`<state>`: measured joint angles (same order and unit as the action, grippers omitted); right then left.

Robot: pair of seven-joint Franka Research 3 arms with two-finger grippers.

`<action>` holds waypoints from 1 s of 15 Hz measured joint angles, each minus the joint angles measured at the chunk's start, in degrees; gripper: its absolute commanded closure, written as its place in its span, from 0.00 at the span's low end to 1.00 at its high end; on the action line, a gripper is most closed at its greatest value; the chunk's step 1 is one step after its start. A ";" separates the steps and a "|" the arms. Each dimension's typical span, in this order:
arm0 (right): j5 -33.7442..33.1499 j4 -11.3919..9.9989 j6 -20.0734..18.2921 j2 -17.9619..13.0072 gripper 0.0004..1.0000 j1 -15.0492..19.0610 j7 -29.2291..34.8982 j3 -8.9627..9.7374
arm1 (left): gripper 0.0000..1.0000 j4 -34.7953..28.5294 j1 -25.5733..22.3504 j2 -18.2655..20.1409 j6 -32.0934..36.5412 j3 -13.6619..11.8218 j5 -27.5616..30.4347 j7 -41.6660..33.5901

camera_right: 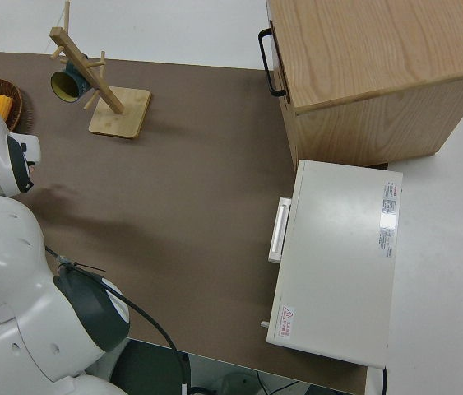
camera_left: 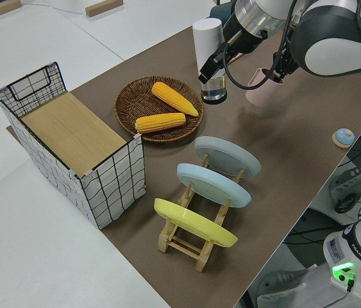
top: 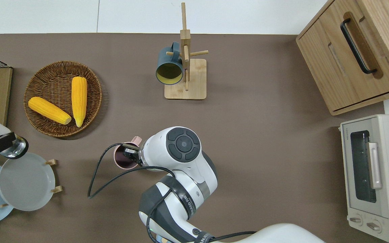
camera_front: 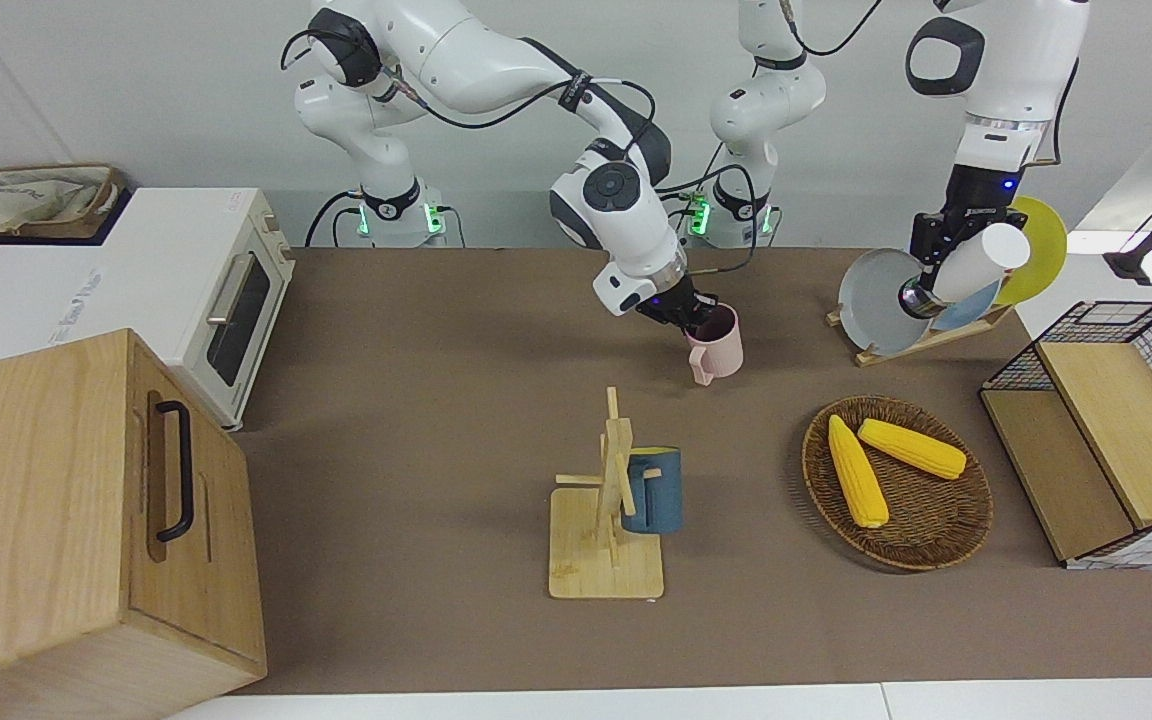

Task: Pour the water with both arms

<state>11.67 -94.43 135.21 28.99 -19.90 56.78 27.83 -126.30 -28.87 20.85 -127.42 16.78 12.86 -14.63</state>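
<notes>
Right gripper (camera_front: 691,318) clamped on the rim of a pink mug (camera_front: 717,343), one finger inside, mug tilted and just off the brown table mat (camera_front: 416,420), mid-table. Left gripper (camera_front: 931,268) closed around a white bottle (camera_front: 976,262) with a clear base, held tilted up in the air over the plate rack (camera_front: 921,340) end, near the grey plate (camera_front: 876,300). Wicker basket (camera_front: 898,485) with two corn cobs (camera_front: 911,448) sits farther from the robots; blue mug (camera_front: 651,490) hangs on the wooden mug tree (camera_front: 608,500).
</notes>
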 measured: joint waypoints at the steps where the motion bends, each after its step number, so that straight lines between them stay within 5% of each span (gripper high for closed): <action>1: -0.20 0.00 0.90 0.50 1.00 -0.34 0.09 0.00 | 1.00 -0.96 0.01 0.80 0.00 0.46 0.00 0.27; 12: -2.24 0.05 4.56 3.76 0.97 -2.26 1.16 -1.23 | 1.00 -6.46 1.69 4.64 0.00 0.81 0.54 0.64; 14: -2.34 0.06 4.59 3.82 0.89 -2.46 1.17 -1.62 | 1.00 -6.47 1.69 4.65 0.00 0.76 0.56 0.64; 15: -2.36 0.06 4.60 3.82 0.77 -2.48 1.17 -1.64 | 1.00 -6.48 1.69 4.65 0.00 0.70 0.59 0.64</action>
<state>9.31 -94.37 139.81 32.81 -22.38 57.94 26.20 -132.78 -27.18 25.50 -127.42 17.49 13.45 -13.99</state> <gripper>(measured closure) 0.938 0.348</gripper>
